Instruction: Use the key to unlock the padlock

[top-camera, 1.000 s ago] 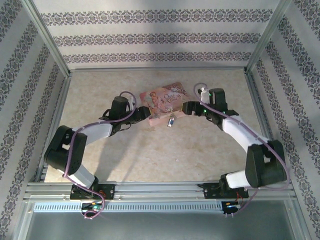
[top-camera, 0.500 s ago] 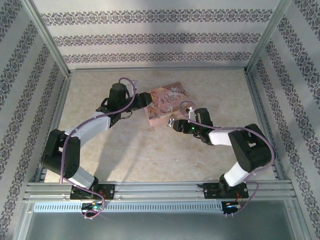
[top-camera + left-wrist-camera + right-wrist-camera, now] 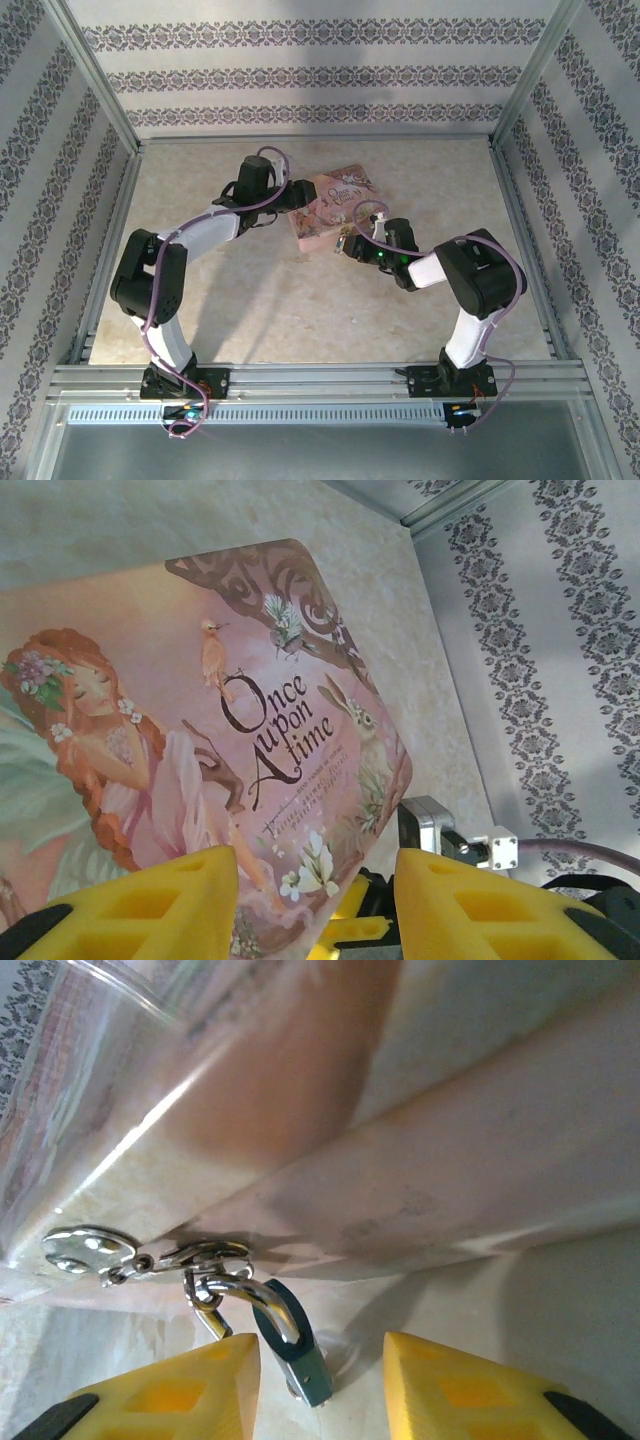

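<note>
padlock point(image 3: 297, 1348) edge-on, face hidden | right claw point(image 3: 322, 1385) spread near it

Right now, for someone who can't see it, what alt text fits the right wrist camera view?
A tiny teal padlock, its silvery shackle hooked through a metal clasp on the pink box, sits between the right gripper's open yellow fingers.

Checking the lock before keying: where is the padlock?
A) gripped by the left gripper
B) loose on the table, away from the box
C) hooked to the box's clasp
C: the padlock hangs by its shackle from the metal clasp on the pink box.
</note>
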